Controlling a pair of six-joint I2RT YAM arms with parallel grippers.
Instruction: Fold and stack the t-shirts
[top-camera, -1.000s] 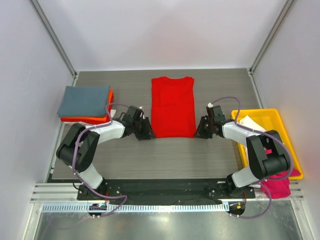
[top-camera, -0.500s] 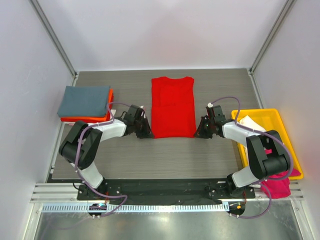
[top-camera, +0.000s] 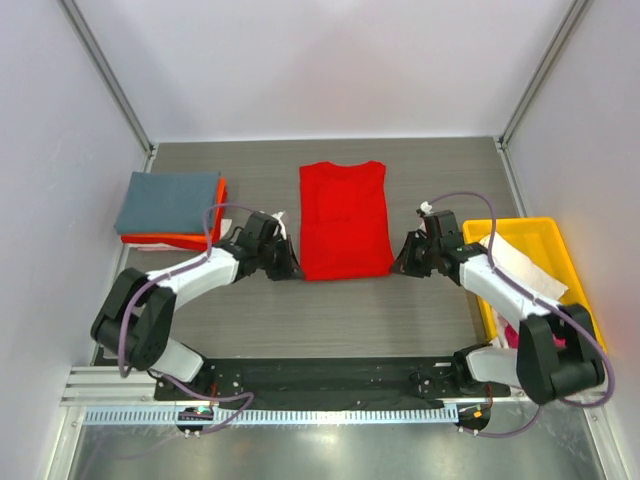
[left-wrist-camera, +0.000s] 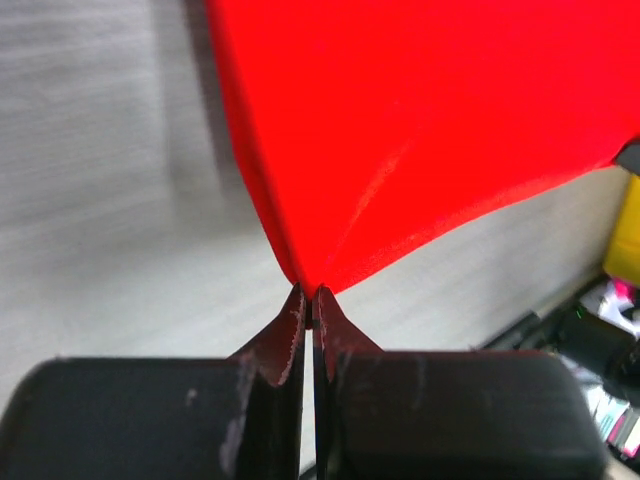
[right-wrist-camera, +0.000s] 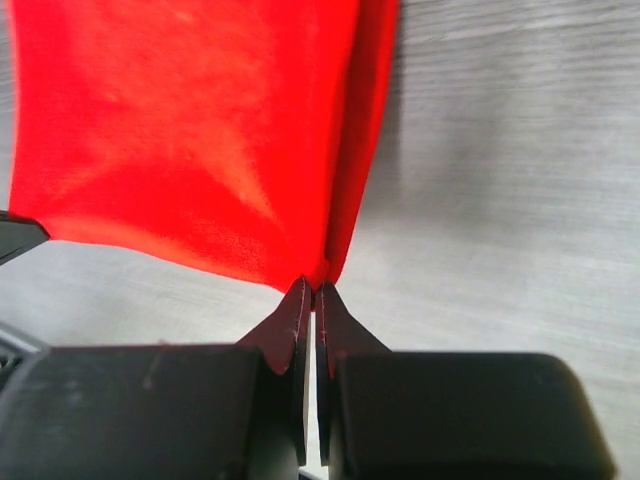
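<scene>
Top view: the red t-shirt (top-camera: 343, 220) lies as a smooth long rectangle mid-table, with bare grey wood-grain table (top-camera: 340, 320) open on its near side. The left gripper (top-camera: 290, 268) meets its near-left corner and the right gripper (top-camera: 398, 266) its near-right corner. Left of it, a folded grey-blue t-shirt (top-camera: 168, 202) tops an orange t-shirt (top-camera: 175, 241). To its right a rigid yellow tray (top-camera: 520, 222) holds a white t-shirt (top-camera: 525, 268).

Left wrist: 2 black fingertips (left-wrist-camera: 290, 330) are clenched on a red corner, and the cloth is tented upward.

Right wrist: the fingertips (right-wrist-camera: 295, 310) are likewise pinched on a doubled red edge.
</scene>
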